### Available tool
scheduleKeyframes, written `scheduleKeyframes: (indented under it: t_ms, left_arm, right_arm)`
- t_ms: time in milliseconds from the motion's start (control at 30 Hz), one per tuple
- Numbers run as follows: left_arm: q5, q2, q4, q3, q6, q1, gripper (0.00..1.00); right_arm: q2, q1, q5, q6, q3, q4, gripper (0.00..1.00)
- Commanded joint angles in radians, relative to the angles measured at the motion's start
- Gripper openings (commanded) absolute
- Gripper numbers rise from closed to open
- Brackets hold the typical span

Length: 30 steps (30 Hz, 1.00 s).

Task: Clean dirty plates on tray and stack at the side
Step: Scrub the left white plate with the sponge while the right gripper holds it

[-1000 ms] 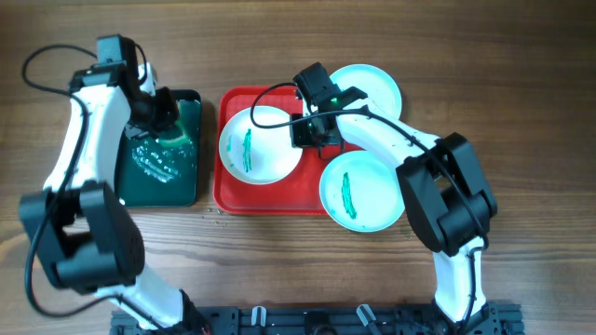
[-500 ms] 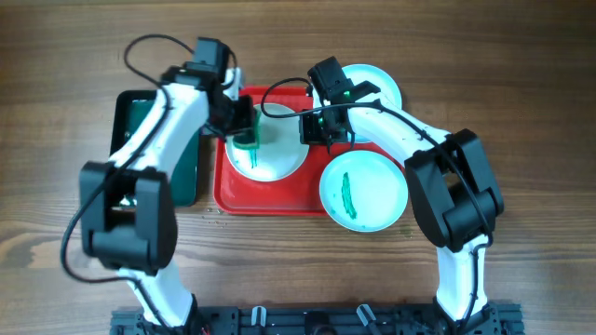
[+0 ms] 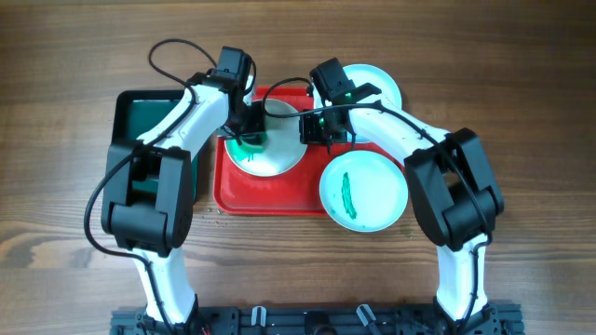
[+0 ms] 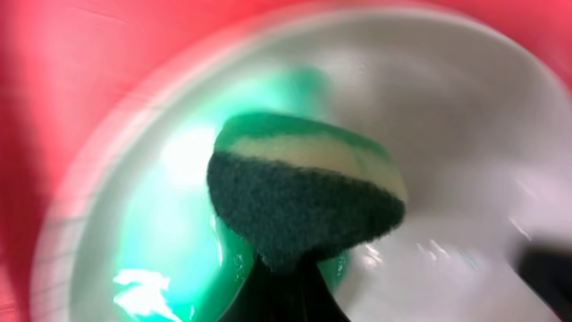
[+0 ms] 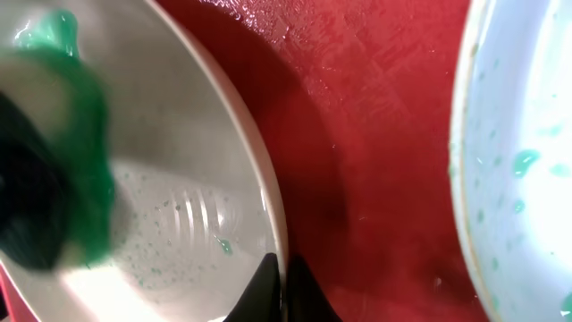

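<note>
L gripper is clamped on a sponge (yellow w/ dark green scrub layer), pressed into the white plate. Green smear is spread under & around the sponge, mostly on the plate's left half. R gripper is pinched narrow on the same plate's right rim; wrist view shows jaws either side of the edge. White plate sits in the red tray, mid-bench, nearer the far edge. One aqua plate w/ a green streak overlaps the tray's near-right corner, partly on the bench. 2nd aqua plate lies by the tray's far-right corner, partly hidden by the R arm. Dark green tray is beside the red one, toward the left edge.
</note>
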Motion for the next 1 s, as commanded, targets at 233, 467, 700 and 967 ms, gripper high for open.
scheduleKeyframes:
  t_ms: [233,467,700,967]
  left_arm:
    - [-0.090,0.042,-0.140,-0.008,0.011,0.037,0.04]
    - [-0.427,0.042,-0.122,-0.008,-0.122,0.071,0.04]
    - [-0.419,0.042,0.042,-0.008,-0.092,0.029,0.04]
    - [0.226,0.042,0.145,-0.008,0.195,-0.014,0.04]
  right_arm:
    - [0.043,0.002,-0.097,0.048,-0.019,0.002,0.04]
    - [0.088,-0.031,-0.154,0.054,-0.019,-0.002,0.04]
    - [0.088,-0.031,-0.155,0.051,-0.019,0.002,0.04]
    - [0.088,-0.014,-0.167,-0.002,-0.019,0.008,0.04]
